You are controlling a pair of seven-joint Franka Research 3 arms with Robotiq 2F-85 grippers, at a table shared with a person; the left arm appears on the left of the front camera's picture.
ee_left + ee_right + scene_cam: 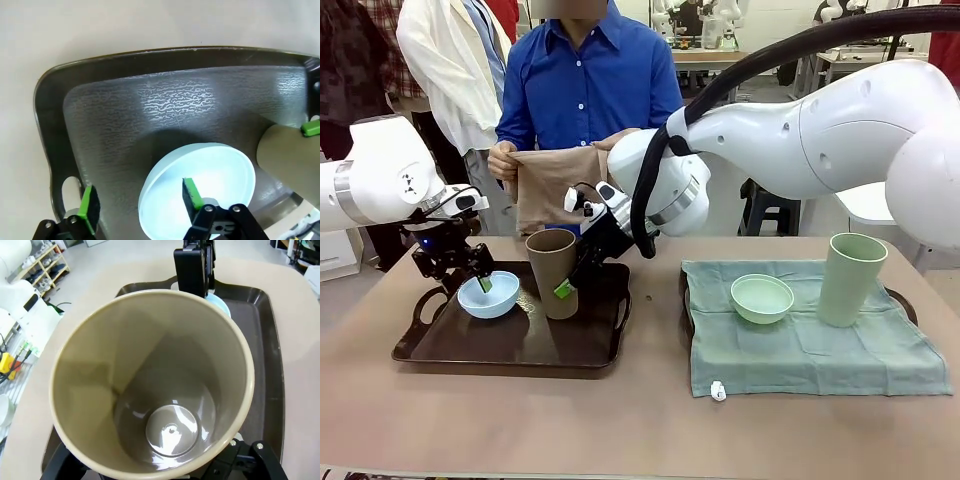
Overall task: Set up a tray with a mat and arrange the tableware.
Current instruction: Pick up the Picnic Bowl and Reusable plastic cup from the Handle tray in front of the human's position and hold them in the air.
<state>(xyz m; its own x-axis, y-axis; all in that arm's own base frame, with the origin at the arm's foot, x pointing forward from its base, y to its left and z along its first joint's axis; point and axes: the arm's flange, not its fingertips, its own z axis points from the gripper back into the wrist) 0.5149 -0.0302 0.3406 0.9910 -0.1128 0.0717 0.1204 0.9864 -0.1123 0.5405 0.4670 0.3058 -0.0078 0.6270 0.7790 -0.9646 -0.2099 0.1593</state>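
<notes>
Nearest the robot, on the table (640,430), the right-hand tray (907,301) looked finished. A green mat (800,355) covered it, with a green bowl (762,298) and a green tumbler (852,280) standing upright and apart on the cloth, likely as the pattern to copy.

Beside it the brown tray (440,345) had no mat. A blue bowl (488,297) and a brown tumbler (552,275) sat directly on its textured floor, close together.

The left gripper (140,200) was spread astride the bowl's rim. One pad was inside the bowl and the other hung outside, clear of the wall, so nothing was pinched yet. Straddling the rim made sense, since the bowl is too broad to take whole.

The right gripper (565,288) reached across from the other side and stood around the tumbler low on its wall. One pad lay against the wall, but I could not tell whether it pressed.

Beyond the table, the person's hands (503,160) held up a brown cloth (552,185) by its top edge. It was probably the mat for this tray, which would explain both arms going for the tableware: the tray had to be cleared first.
</notes>
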